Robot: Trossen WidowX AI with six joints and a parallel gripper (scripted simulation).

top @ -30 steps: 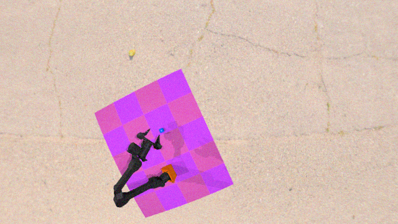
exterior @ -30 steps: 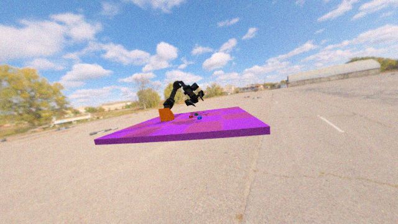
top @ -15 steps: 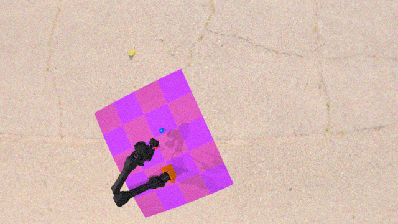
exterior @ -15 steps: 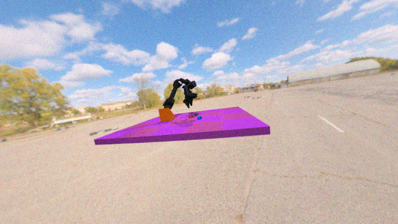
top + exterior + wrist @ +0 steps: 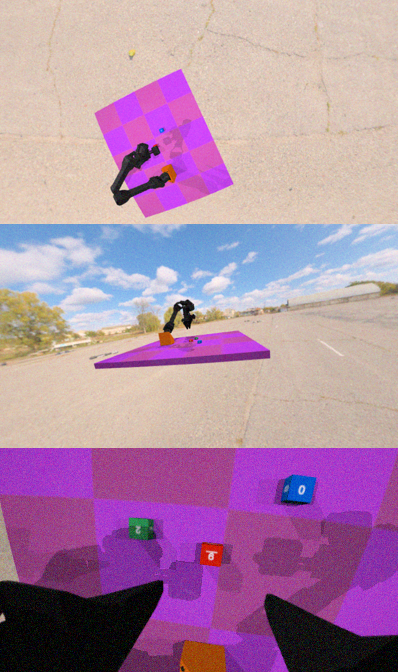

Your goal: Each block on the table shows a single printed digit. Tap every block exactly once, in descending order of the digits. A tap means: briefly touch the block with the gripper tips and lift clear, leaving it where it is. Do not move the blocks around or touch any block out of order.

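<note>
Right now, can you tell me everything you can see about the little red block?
The red block is a small cube with flat, matte faces and a white digit printed on top, seen upside down; it looks like a 6 or a 9. It sits flat on a purple square of the checkered table, between the green block and the blue block, touching neither. The open gripper hangs above it, not touching it.

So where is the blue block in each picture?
Top: blue block sits near the middle of the purple table, beyond the gripper.
Exterior: it is the rightmost of three small blocks.
Wrist: upper right, showing a 0.
Shared landmark: the orange base, at the arm's foot.
</note>
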